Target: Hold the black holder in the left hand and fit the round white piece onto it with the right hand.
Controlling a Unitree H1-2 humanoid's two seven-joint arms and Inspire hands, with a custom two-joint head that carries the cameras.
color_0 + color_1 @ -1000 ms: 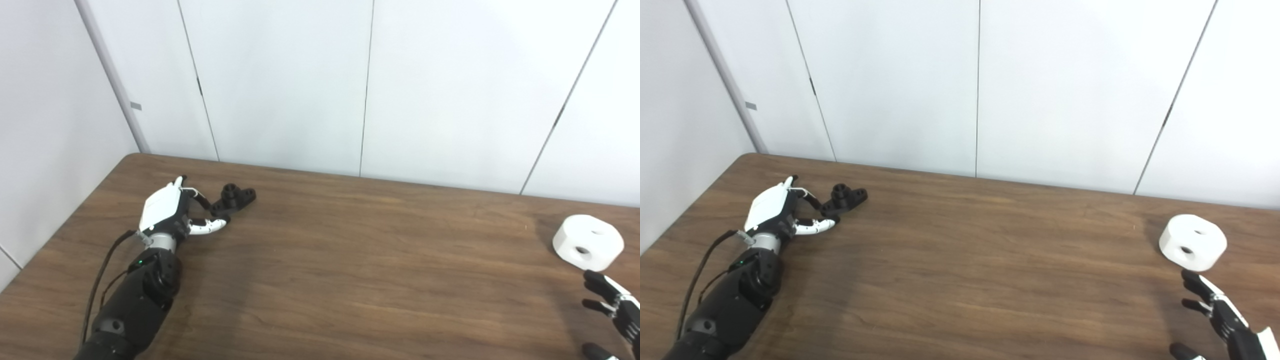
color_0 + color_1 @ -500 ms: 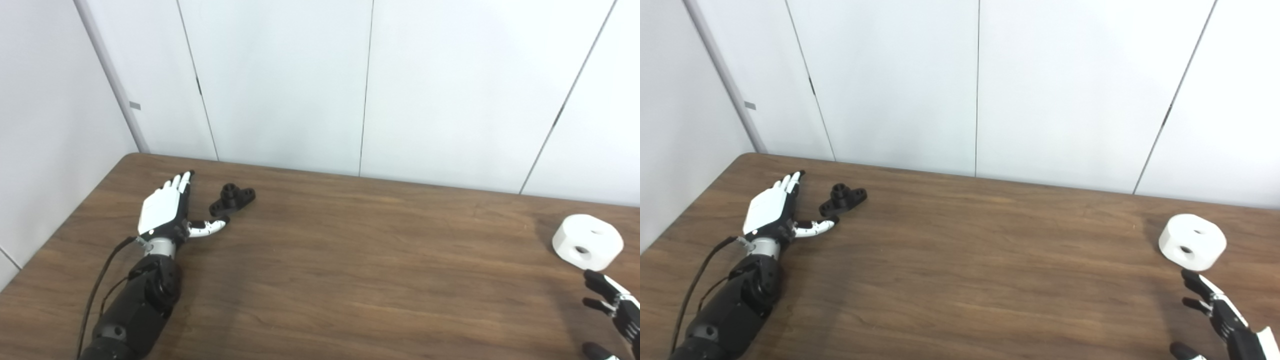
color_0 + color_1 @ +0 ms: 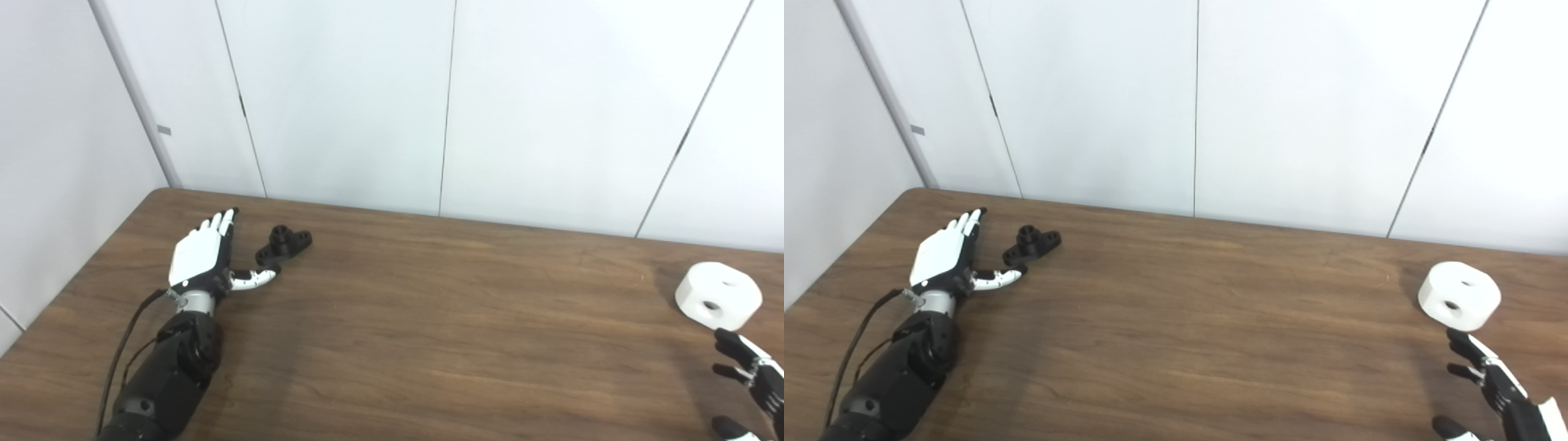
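The small black holder (image 3: 284, 244) lies on the brown table (image 3: 429, 318) at the far left. Just left of it rests my left hand (image 3: 199, 260), open, its fingers stretched flat toward the wall and its thumb tip close beside the holder's near end. The round white piece (image 3: 719, 296), a thick disc with two holes, sits at the far right. My right hand (image 3: 1497, 392) hovers just in front of that disc, open with fingers spread and holding nothing, partly cut off by the picture's bottom edge.
White wall panels (image 3: 447, 104) rise right behind the table's far edge. The table's left edge runs close to my left arm (image 3: 165, 380). A black cable (image 3: 119, 349) trails along that arm.
My left hand's fingers, curled at the holder a second ago, have straightened out flat and let it go; the holder lies where it was. The right hand has hardly moved.
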